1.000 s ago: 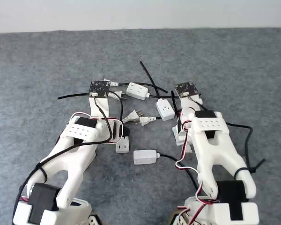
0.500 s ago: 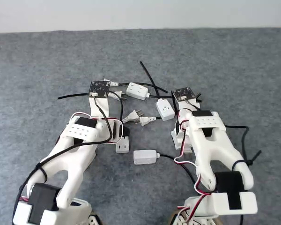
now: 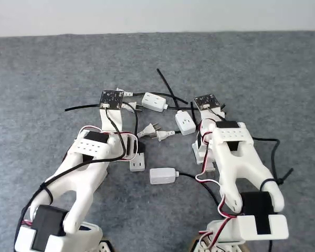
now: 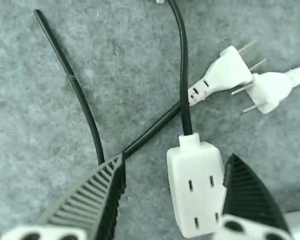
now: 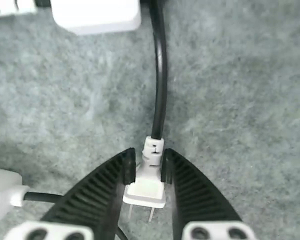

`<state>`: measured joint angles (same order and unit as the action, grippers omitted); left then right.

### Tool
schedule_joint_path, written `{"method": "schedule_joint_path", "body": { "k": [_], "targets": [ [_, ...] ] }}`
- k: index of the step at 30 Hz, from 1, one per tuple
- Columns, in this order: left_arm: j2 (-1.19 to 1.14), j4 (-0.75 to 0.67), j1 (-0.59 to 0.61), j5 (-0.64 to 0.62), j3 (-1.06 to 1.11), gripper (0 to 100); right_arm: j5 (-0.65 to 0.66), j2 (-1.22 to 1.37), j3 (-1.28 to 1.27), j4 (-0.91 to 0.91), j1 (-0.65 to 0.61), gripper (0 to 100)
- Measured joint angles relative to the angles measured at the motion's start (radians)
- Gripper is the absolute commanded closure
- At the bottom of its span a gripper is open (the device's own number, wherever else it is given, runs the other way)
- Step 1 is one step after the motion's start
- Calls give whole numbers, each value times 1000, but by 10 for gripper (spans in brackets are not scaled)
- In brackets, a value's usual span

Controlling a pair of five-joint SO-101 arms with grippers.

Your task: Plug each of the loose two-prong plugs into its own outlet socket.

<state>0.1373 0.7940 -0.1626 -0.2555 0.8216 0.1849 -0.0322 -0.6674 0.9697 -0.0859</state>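
Observation:
In the right wrist view my right gripper (image 5: 149,155) is partly shut around a white two-prong plug (image 5: 146,183). Its black cable (image 5: 159,75) runs away toward a white outlet socket (image 5: 95,14). In the left wrist view my left gripper (image 4: 176,162) is open, with a white outlet socket (image 4: 195,190) lying on the carpet between its fingers (image 4: 97,197). Two loose white plugs (image 4: 222,75) (image 4: 272,90) lie just beyond that socket. From above, those plugs (image 3: 156,132) sit between the arms. The left gripper (image 3: 135,152) stands over its socket (image 3: 137,164), and the right gripper (image 3: 202,151) is largely hidden under its arm.
Other white sockets lie on the grey carpet: one at the back (image 3: 154,102), one beside the right arm (image 3: 185,122), one in front (image 3: 163,175). Black cables (image 3: 168,86) cross among them. Open carpet lies further back and at both sides.
The right arm has shifted slightly to the left and its base has turned. The left arm has kept still.

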Motion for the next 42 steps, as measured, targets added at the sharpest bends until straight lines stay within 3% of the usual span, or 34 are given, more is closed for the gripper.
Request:
{"method": "schedule_joint_path", "body": {
  "k": [21,26,36,42],
  "targets": [
    [0,0,0,0,0,705,-2,63,34,0,-2,903],
    [0,0,0,0,0,705,-3,64,43,0,0,994],
    [0,0,0,0,0,705,-28,64,43,0,2,991],
    [0,0,5,0,0,705,-44,-98,43,100,-40,991]
  ]
}}
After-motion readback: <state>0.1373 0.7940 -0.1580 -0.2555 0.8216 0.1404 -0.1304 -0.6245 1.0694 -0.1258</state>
